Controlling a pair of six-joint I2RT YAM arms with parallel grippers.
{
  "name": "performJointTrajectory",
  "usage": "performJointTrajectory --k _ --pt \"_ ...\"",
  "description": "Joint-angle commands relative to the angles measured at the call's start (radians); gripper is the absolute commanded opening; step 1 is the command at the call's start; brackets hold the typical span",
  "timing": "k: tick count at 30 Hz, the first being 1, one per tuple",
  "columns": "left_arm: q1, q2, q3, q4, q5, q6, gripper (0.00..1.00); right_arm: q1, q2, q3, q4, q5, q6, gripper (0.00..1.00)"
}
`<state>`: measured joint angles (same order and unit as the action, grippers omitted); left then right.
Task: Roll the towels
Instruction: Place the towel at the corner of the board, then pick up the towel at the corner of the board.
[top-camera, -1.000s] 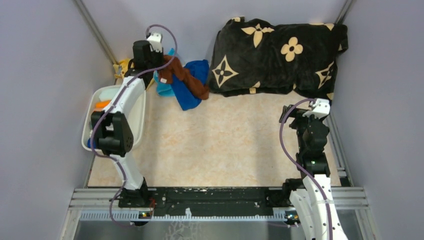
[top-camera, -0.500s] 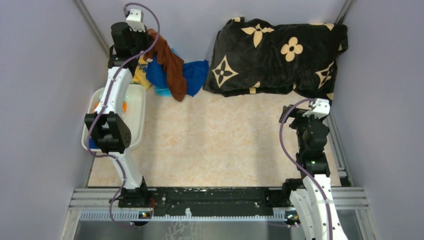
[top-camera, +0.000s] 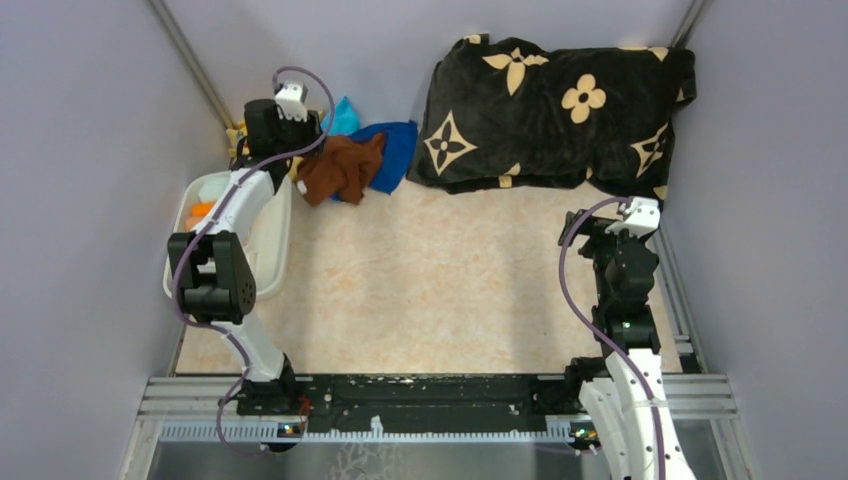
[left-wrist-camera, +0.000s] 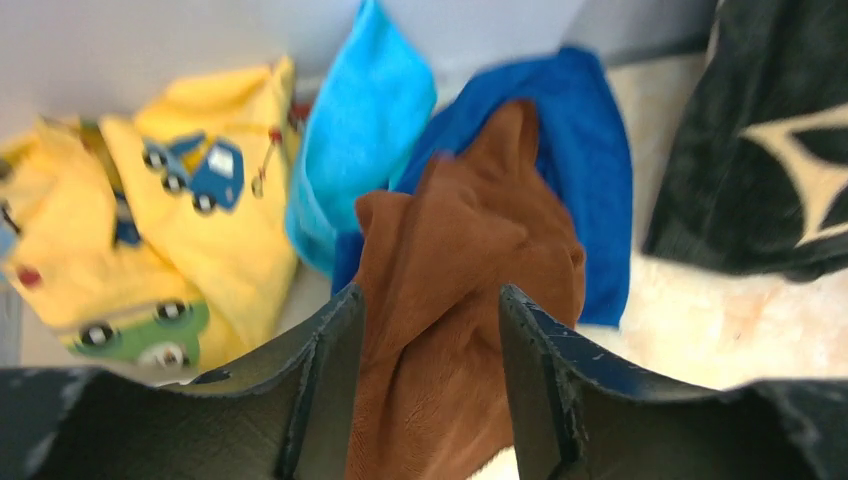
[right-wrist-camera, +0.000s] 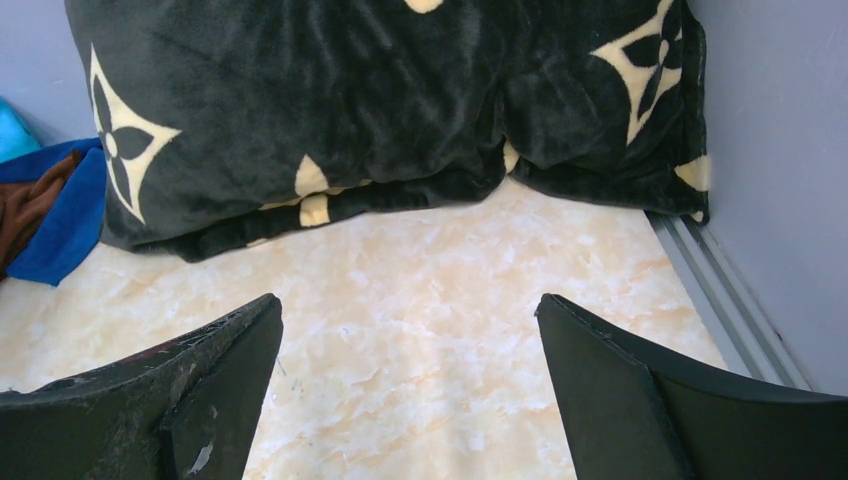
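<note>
A brown towel (top-camera: 340, 168) lies crumpled at the back left, on a dark blue towel (top-camera: 395, 150) and beside a light blue towel (top-camera: 343, 115). My left gripper (top-camera: 300, 152) hovers at the brown towel's left edge. In the left wrist view its jaws (left-wrist-camera: 428, 295) stand open, with the brown towel (left-wrist-camera: 470, 260) loose between them and the dark blue towel (left-wrist-camera: 590, 190) and light blue towel (left-wrist-camera: 365, 130) behind. My right gripper (top-camera: 603, 225) is at the right side, wide open over bare table (right-wrist-camera: 408, 300).
A black blanket with cream flowers (top-camera: 560, 110) fills the back right. A white basket (top-camera: 283, 225) with coloured items stands by the left wall. A yellow cloth with car prints (left-wrist-camera: 190, 200) lies in the back left corner. Metal rails run along both side walls.
My left gripper held the brown towel lifted up near the back wall, then came down and opened. The towel now lies in a heap on the blue towels. The right arm stayed still.
</note>
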<state>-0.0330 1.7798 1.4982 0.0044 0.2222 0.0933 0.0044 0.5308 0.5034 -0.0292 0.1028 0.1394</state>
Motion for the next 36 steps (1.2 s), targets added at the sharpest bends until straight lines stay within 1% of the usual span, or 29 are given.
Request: performJointTrajectory --k 1,4,6,8,10,12,14,18,20,22,27,31,36 --pt "-0.001 -0.045 -0.058 -0.009 -0.073 -0.004 0.59 0.007 -0.008 0.009 0.052 -0.008 -0.009 0.99" --pt "-0.012 -0.084 -0.071 -0.078 -0.072 -0.013 0.63 0.008 -0.008 0.01 0.049 -0.005 -0.011 0.99" --pt "-0.052 -0.108 -0.083 -0.113 -0.109 0.0 0.63 0.009 -0.009 0.008 0.05 -0.005 -0.012 0.99" --pt "-0.117 -0.114 -0.105 -0.131 -0.174 0.039 0.65 0.008 0.0 0.007 0.055 -0.009 -0.012 0.99" --pt "-0.178 -0.087 -0.117 -0.143 -0.235 0.063 0.65 0.008 0.009 0.01 0.057 -0.012 -0.012 0.99" --pt "-0.206 -0.037 -0.11 -0.161 -0.288 0.053 0.65 0.007 0.013 0.012 0.055 -0.016 -0.012 0.99" --pt "-0.215 0.017 -0.079 -0.189 -0.341 0.032 0.65 0.007 0.01 0.011 0.049 -0.017 -0.012 0.99" --pt "-0.217 0.101 -0.017 -0.275 -0.514 -0.042 0.65 0.007 0.005 0.011 0.04 -0.008 -0.015 0.99" --pt "-0.217 0.107 -0.029 -0.274 -0.559 -0.045 0.65 0.008 0.007 0.011 0.041 -0.009 -0.016 0.99" --pt "-0.218 0.104 -0.053 -0.246 -0.58 -0.02 0.65 0.008 0.011 0.012 0.043 -0.009 -0.016 0.99" --pt "-0.218 0.118 -0.07 -0.254 -0.646 0.02 0.64 0.007 0.013 0.011 0.043 -0.011 -0.018 0.99" --pt "-0.218 0.126 -0.081 -0.256 -0.673 0.037 0.63 0.008 0.017 0.013 0.043 -0.013 -0.018 0.99" --pt "-0.218 0.139 -0.081 -0.248 -0.639 0.057 0.63 0.007 0.017 0.013 0.043 -0.015 -0.018 0.99"
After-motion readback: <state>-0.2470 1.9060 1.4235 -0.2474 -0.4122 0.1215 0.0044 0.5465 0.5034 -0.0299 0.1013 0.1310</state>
